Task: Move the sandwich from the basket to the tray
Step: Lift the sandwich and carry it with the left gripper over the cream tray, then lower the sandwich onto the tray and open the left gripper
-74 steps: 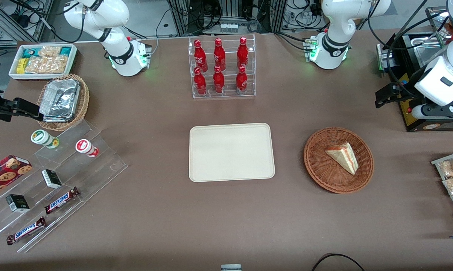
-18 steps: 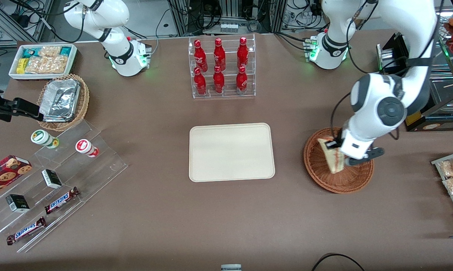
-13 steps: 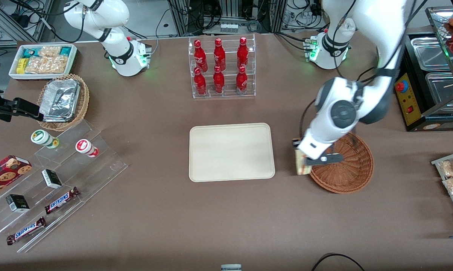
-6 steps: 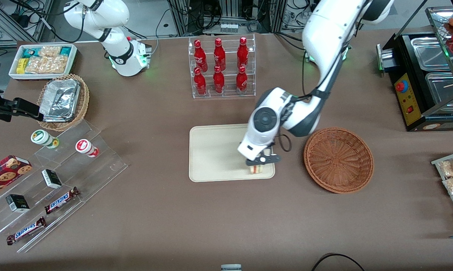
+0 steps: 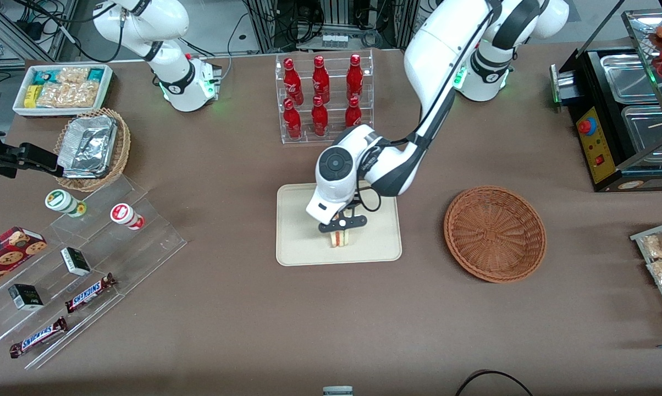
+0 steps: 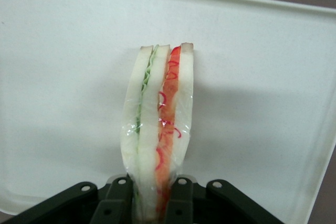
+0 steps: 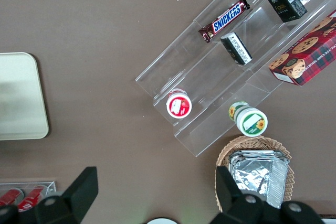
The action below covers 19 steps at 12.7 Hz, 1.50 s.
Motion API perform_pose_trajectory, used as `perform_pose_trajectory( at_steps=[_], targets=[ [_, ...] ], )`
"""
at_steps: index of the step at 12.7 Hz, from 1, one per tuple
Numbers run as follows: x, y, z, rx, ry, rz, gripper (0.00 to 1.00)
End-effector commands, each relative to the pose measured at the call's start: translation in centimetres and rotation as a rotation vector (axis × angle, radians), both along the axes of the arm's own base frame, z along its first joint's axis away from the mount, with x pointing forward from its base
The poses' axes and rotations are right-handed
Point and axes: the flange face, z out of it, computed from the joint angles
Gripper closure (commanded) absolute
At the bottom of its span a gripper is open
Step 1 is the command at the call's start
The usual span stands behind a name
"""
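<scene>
1. Gripper [image 5: 340, 225] of the left arm hangs over the cream tray [image 5: 298, 242], its fingers clamped on the sandwich [image 5: 340, 238].
2. Seen from the wrist camera, the gripper [image 6: 149, 203] pinches the wrapped sandwich [image 6: 157, 129] at one end, a dark finger [image 6: 116, 200] pressed against each bread face.
3. From the fingers the wedge sticks out, cut edge showing green and red filling, over the tray's [image 6: 262, 119] flat surface.
4. Whether the sandwich touches the tray cannot be told.
5. Toward the working arm's end of the table, the reddish-brown wicker basket [image 5: 495, 234] sits beside the tray, holding nothing.
</scene>
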Motion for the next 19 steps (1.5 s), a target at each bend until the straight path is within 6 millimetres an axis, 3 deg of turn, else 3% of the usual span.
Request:
perform_pose_trajectory(
  at_steps=[1, 5, 6, 7, 9, 11, 14, 16, 19],
  targets=[
    [0.4, -0.3, 0.3, 0.035, 0.004, 0.019, 1.0],
    [0.7, -0.1, -0.1, 0.045, 0.0, 0.123, 1.0],
    [0.6, -0.1, -0.9, 0.053, 0.006, 0.132, 0.78],
    [0.6, 0.0, -1.2, 0.055, 0.005, 0.132, 0.67],
    [0.8, 0.2, -1.6, 0.085, -0.034, 0.107, 0.0],
    [0.9, 0.0, -0.2, 0.078, -0.045, 0.098, 0.0],
    [1.4, 0.8, 5.7, 0.063, -0.055, 0.101, 0.0],
    [2.2, 1.8, 11.0, 0.053, -0.063, 0.109, 0.0],
    [2.3, 3.3, 15.8, 0.037, -0.08, 0.053, 0.0]
  ],
)
